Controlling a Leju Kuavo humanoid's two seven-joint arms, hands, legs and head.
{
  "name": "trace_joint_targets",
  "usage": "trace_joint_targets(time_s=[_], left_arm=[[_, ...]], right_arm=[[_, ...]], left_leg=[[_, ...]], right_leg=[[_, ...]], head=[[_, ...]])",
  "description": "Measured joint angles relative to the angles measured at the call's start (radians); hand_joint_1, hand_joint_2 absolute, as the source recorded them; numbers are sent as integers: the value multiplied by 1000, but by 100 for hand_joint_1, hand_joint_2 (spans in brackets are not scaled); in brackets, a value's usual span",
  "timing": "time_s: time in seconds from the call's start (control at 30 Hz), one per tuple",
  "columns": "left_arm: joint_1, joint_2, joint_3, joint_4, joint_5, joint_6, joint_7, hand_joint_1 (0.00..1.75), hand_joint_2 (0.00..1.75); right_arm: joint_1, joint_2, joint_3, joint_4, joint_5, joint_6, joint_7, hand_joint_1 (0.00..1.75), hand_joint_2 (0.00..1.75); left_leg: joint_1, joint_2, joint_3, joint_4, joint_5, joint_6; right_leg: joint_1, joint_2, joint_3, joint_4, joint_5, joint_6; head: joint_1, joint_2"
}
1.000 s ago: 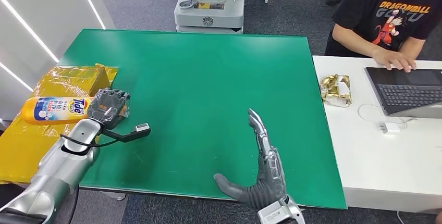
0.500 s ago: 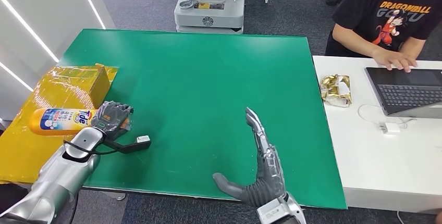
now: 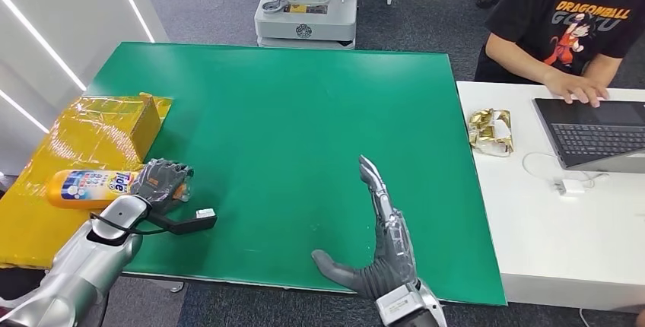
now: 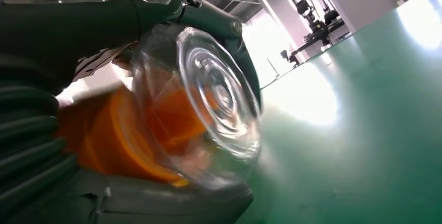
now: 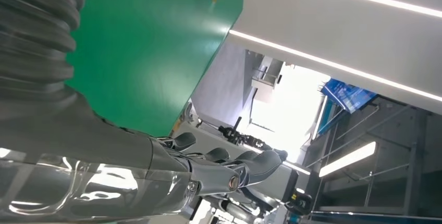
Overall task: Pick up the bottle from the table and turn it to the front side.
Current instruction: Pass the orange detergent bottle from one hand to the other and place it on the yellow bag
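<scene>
Gripping the bottle [image 3: 91, 188] at its cap end, left hand [image 3: 161, 180] holds it lying sideways, body pointing left; right hand [image 3: 384, 243] open, well apart.

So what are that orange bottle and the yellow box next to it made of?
The bottle, gripped by the left hand, looks like glossy orange plastic with a printed label and, seen from the left wrist, a clear ridged cap. The yellow box seems wrapped in shiny film, probably over cardboard: it wrinkles and glints.

Left hand [image 3: 161, 180] around sideways bottle [image 3: 95, 188] over green table's left side; right hand [image 3: 380, 255] flat.
</scene>
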Motion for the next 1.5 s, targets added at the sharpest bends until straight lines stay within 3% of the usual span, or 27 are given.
trace_joint_targets(time_s=[0.83,1.17,1.33,1.5], left_arm=[[73,15,16,-50,10,104,43,0,175],[171,14,83,-218,37,228,14,0,175],[206,15,116,-295,52,241,-2,0,175],[299,49,153,-396,125,260,-52,0,175]], right_arm=[[-68,16,10,76,-32,15,-11,0,175],[-72,16,17,77,-52,-3,-8,0,175],[-71,16,18,78,-55,-12,-10,0,175],[-43,16,18,75,-52,-21,-13,0,175]], left_leg=[[0,0,2,-1,1,-1],[0,0,1,-1,1,-1],[0,0,1,-1,1,-1],[0,2,2,-1,0,-2]], right_leg=[[0,0,1,1,0,0],[0,0,1,0,0,0],[0,0,1,1,0,0],[0,2,0,1,-1,-1]], head=[[0,0],[0,0],[0,0],[0,0]])
